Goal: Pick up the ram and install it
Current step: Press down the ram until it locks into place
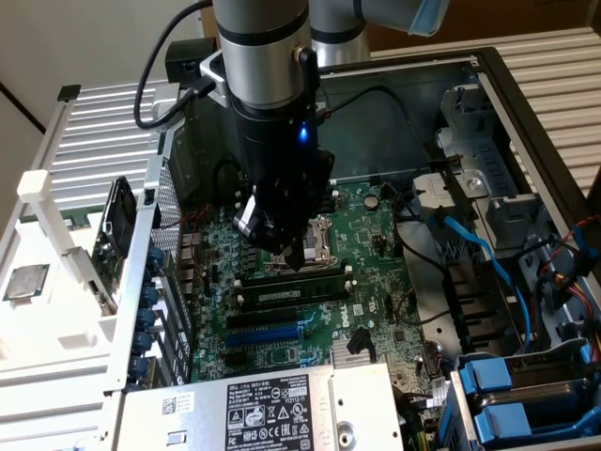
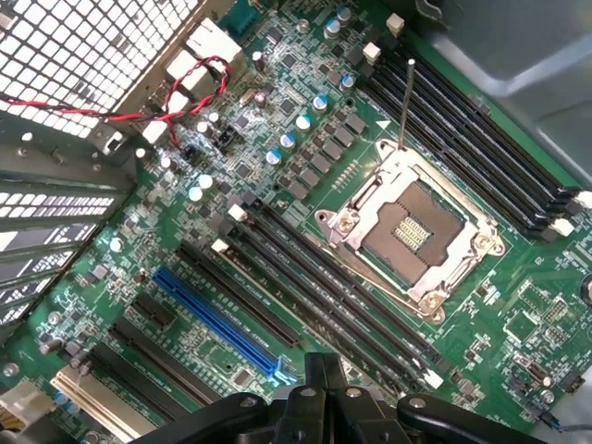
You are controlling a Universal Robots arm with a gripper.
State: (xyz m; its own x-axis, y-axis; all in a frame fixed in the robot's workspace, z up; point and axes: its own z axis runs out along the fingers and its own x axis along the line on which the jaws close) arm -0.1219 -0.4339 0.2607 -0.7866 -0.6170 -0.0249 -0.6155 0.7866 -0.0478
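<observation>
In the exterior view the ram [image 1: 286, 294], a long dark stick with a small white label, lies along a memory slot just in front of the open processor socket [image 1: 319, 240]. My gripper [image 1: 293, 261] hangs right over the stick with its fingers shut and nothing between them. Whether the tips touch the stick I cannot tell. In the wrist view the shut gripper [image 2: 324, 372] points down at the long black memory slots [image 2: 324, 296] with white end clips, beside the socket [image 2: 407, 227].
The motherboard [image 1: 376, 254] lies in an open computer case. A blue expansion slot [image 1: 268, 331] and the labelled power supply [image 1: 272, 409] are nearer the front. Blue cables [image 1: 479, 254] and drive bays fill the exterior view's right. A silver processor chip [image 1: 25, 280] rests outside at the left.
</observation>
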